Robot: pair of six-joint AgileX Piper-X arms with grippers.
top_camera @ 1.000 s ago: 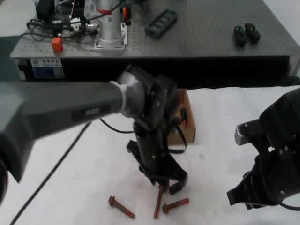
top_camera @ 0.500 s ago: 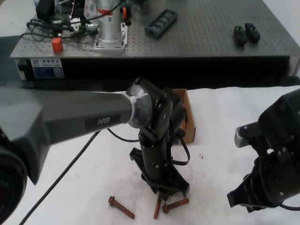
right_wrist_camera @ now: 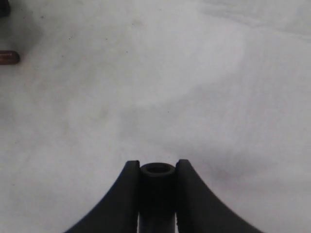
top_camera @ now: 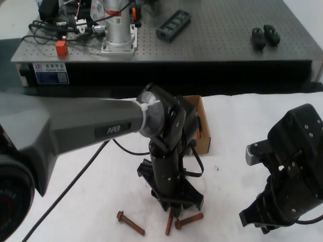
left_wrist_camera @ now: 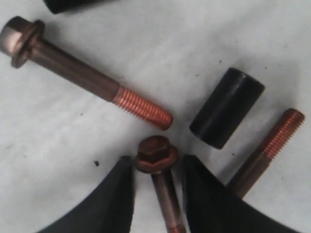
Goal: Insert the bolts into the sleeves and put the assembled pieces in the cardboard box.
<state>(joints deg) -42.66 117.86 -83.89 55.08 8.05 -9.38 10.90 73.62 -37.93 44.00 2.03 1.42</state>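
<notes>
white-covered table (top_camera: 252,116), perforated metal bench behind it at the far side. left arm (top_camera: 75,131) comes in from the left and bends down at table centre. right arm (top_camera: 295,166) is at the near right. cardboard box (top_camera: 204,136) sits on the table just behind the left arm's wrist, with small dark and copper pieces inside.

left gripper (top_camera: 177,204) is low over the near centre of the table, fingers (left_wrist_camera: 114,204) spread slightly, one on each side of the middle bolt (left_wrist_camera: 156,154), close to its head with thin gaps along the shank. that bolt lies flat on the table. left bolt (top_camera: 130,222) lies flat well to its left, right bolt (top_camera: 190,220) lies just beside it on the right. loose sleeve (left_wrist_camera: 227,114), black, lies on its side near the middle bolt's head, touching nothing.

right gripper (right_wrist_camera: 157,165) is over bare table at the near right, well apart from the bolts, its fingers pinching the held sleeve (right_wrist_camera: 157,177), a black one seen end-on with its open bore showing.
</notes>
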